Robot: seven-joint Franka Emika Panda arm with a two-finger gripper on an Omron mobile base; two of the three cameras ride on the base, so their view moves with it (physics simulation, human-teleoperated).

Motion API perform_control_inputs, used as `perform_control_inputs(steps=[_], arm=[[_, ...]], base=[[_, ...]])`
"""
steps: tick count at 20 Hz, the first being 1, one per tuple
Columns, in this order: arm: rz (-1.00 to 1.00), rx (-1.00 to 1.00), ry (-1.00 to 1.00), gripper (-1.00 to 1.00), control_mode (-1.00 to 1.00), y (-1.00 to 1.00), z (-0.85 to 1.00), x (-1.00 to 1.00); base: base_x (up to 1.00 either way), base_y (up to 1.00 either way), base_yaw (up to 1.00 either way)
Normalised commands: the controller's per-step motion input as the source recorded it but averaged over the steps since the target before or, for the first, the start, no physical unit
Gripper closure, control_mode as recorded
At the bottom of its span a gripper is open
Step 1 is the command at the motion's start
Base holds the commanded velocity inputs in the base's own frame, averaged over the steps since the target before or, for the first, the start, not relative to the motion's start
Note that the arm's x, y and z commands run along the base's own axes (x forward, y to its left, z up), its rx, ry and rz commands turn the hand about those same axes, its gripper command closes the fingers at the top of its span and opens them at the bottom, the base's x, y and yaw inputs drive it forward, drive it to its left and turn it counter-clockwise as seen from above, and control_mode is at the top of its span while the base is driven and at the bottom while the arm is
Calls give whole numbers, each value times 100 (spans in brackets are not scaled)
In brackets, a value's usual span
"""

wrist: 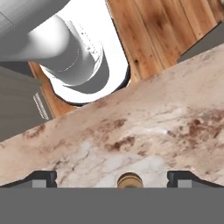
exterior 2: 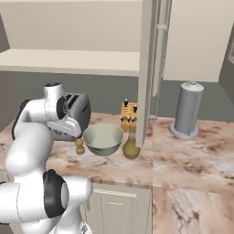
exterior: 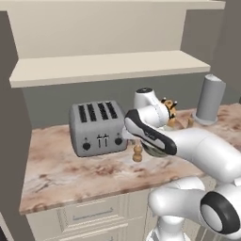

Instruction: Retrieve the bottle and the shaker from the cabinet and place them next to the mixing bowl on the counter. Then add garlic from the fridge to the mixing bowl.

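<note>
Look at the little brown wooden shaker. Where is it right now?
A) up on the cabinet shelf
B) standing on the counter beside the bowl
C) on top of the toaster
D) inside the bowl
B: the shaker stands on the counter just beside the mixing bowl, in front of the toaster.

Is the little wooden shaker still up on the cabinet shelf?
No, the shaker stands on the counter beside the mixing bowl, and the cabinet shelf above is bare.
</note>
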Motion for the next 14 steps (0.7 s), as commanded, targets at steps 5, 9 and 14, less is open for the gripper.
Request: perform_control_inputs(steps=[5,9,14], arm=[[0,0,0,-100,100,0,0,0],[0,0,0,-100,100,0,0,0],[0,0,0,-100,100,0,0,0]], base=[[-36,59,-34],[-60,4,-26],[-48,-37,-16]])
